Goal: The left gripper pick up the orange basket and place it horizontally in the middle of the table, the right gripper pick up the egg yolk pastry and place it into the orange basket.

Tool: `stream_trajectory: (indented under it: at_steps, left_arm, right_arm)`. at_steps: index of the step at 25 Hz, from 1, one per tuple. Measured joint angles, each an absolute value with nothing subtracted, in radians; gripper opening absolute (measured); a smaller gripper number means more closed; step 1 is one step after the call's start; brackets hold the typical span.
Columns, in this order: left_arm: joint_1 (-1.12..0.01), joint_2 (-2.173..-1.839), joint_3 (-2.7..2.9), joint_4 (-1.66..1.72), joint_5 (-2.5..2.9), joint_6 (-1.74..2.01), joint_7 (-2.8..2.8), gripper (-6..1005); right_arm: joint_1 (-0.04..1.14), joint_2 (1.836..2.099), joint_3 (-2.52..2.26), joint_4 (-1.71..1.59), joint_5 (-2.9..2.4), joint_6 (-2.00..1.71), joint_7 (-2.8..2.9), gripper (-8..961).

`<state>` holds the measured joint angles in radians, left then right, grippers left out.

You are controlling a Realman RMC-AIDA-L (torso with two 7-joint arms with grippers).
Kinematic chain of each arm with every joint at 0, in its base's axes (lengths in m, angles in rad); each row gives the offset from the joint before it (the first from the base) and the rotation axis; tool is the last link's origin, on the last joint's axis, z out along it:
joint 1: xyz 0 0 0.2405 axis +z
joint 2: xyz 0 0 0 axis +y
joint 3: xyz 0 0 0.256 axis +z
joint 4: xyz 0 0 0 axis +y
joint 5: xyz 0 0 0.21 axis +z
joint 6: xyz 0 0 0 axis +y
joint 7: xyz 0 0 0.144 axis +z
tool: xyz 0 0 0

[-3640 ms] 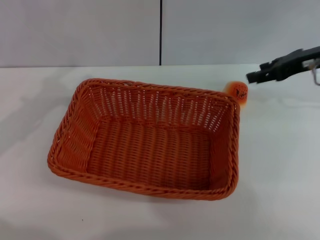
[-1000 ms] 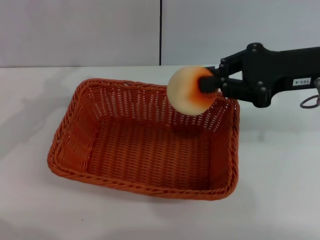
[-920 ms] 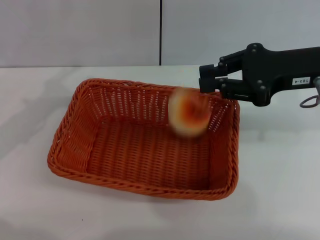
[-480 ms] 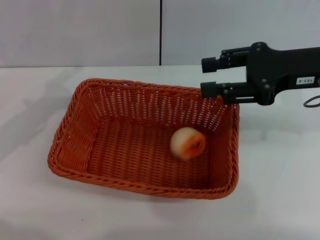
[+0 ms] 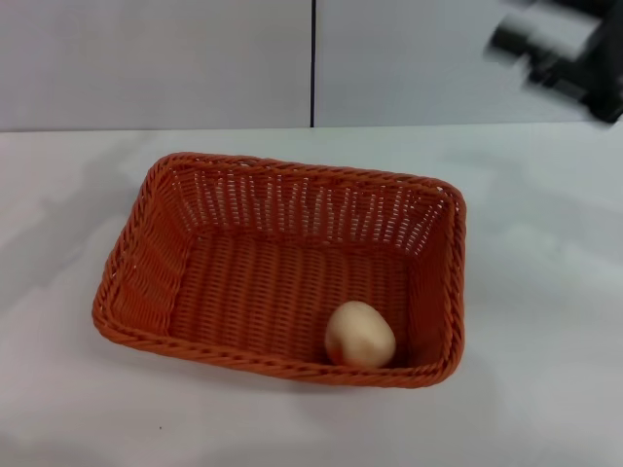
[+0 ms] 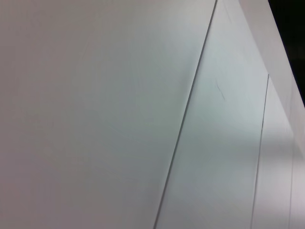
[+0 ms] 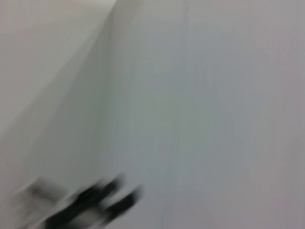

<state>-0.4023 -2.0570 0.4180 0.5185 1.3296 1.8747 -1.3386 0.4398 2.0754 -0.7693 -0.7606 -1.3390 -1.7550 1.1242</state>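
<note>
Basket [image 5: 195,282] lying flat mid-worktop [image 5: 545,321]. Pastry [image 5: 359,334] inside basket, resting on its floor against near wall, toward near right corner. Right gripper [image 5: 555,44] high beyond basket's far right corner, blurred; part open. Left gripper out of view.

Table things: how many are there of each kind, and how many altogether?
Baskets: 1, the orange basket on the table.
Pastries: 1, the egg yolk pastry lying inside the basket at its near right corner.
Total: 2
</note>
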Motion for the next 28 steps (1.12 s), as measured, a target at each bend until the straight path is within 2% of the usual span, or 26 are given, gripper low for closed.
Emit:
stream_trajectory:
  at_steps: [10,28]
  left_arm:
    - [-0.385,-2.06,0.358,0.499,1.323,1.86,-1.259,660]
    - [-0.359,-2.063,0.099,0.189,1.32,1.863,-0.682,660]
  right_arm:
    - [0.389,2.073,-0.596,-0.295,-0.864,-1.75,0.618,574]
    - [0.388,2.075,-0.51,-0.147,-0.73,-1.745,0.57,574]
